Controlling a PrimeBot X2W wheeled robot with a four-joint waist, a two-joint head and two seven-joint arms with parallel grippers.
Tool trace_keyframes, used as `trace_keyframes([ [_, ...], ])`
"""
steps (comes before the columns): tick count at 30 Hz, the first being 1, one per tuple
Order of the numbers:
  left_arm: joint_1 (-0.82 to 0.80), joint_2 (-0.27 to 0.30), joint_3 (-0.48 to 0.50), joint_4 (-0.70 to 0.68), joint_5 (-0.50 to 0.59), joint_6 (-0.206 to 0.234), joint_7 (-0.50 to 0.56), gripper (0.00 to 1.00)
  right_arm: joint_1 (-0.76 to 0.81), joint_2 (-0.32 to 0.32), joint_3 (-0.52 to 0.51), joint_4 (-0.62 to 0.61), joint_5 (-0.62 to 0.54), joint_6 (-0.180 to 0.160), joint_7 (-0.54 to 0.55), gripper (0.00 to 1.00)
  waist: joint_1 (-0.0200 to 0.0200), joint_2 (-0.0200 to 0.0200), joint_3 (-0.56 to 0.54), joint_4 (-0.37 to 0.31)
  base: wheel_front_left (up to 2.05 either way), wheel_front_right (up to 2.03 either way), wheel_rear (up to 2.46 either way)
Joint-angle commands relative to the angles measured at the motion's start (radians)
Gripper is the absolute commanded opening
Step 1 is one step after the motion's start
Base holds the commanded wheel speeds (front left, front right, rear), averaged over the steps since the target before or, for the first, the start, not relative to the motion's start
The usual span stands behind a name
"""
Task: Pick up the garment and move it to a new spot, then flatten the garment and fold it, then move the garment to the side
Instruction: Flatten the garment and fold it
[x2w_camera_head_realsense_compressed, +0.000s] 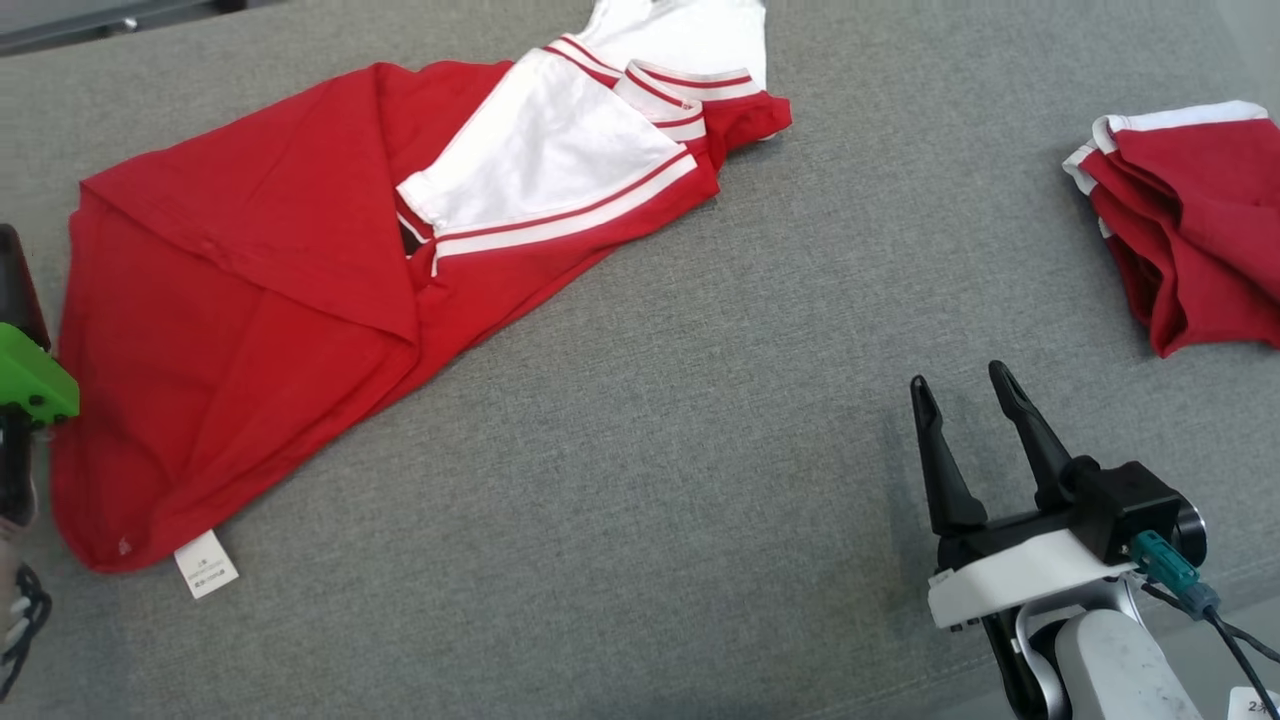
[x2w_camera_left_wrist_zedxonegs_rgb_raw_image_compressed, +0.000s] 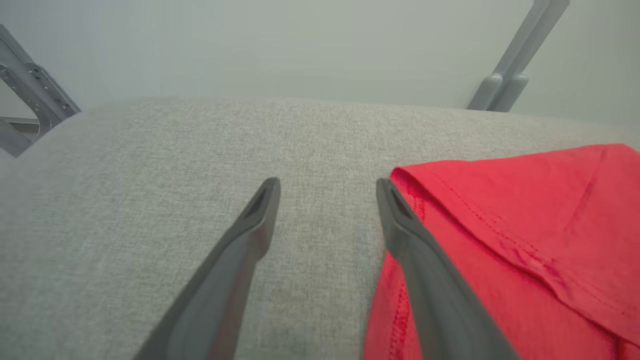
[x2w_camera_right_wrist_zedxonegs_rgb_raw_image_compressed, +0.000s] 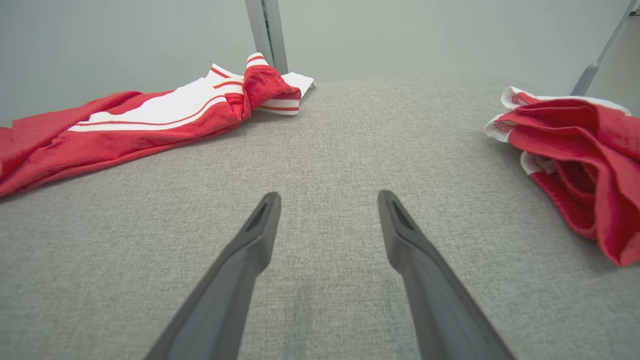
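- Head view: red-and-white garment (x2w_camera_head_realsense_compressed: 250, 300) lies spread on the grey fabric surface (x2w_camera_head_realsense_compressed: 650, 450), taking up the left and upper-left part.
- Its red body is folded over on a diagonal; the white panel with red stripes runs up toward the top edge.
- White care label (x2w_camera_head_realsense_compressed: 205, 565) sticks out at the garment's lower corner.
- A green bracket (x2w_camera_head_realsense_compressed: 30, 375) sits at the far left edge, just beside the garment's left hem (contact hard to tell).
- Right gripper (x2w_camera_head_realsense_compressed: 960, 380) is at lower right, fingers spread, nothing between them, well apart from the garment.
- A second red-and-white bundle (x2w_camera_head_realsense_compressed: 1190, 220) lies crumpled at the right edge, apart from everything else.
- Left wrist view: left gripper (x2w_camera_left_wrist_zedxonegs_rgb_raw_image_compressed: 327, 187) has its fingers spread wide, with bare grey surface in the gap.
- The finger on this view's right lies along the garment's stitched hem, and a folded red corner sits right at its tip; I cannot tell whether it touches.
- Grey metal frame bars show at upper left and upper right, beyond the surface.
- Right wrist view: right gripper's fingers are spread over bare surface, pinching nothing.
- The garment stretches along the far left, striped end bunched up near a vertical post.
- The bundle sits on the right, near but clear of the fingers.
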Motion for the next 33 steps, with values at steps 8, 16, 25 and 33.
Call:
trace_keyframes([
  [8, 0.208, -0.057, -0.058, -0.455, -0.002, 0.097, 0.067, 1.00, 0.018, -0.003, -0.006, -0.007, -0.014, 0.000, -0.003, 1.00, 0.0000, 0.0022, -0.037, 0.088, 0.00, 0.00, 0.00],
  [16, 0.302, -0.077, -0.134, -0.751, -0.040, 0.213, 0.293, 1.00, -0.009, -0.003, 0.013, -0.002, 0.015, 0.000, -0.003, 1.00, 0.0000, 0.0022, -0.015, 0.037, 0.00, 0.00, 0.00],
  [25, 0.351, -0.027, -0.136, -0.847, -0.059, 0.285, 0.390, 1.00, 0.000, -0.002, 0.014, -0.001, 0.045, 0.000, -0.003, 1.00, 0.0000, 0.0022, -0.003, -0.011, 0.00, 0.00, 0.00],
  [33, 0.343, -0.057, -0.125, -0.840, -0.107, 0.291, 0.418, 1.00, -0.021, -0.002, 0.015, -0.005, 0.051, 0.000, -0.003, 1.00, 0.0000, 0.0022, 0.010, -0.019, 0.00, 0.00, 0.00],
])
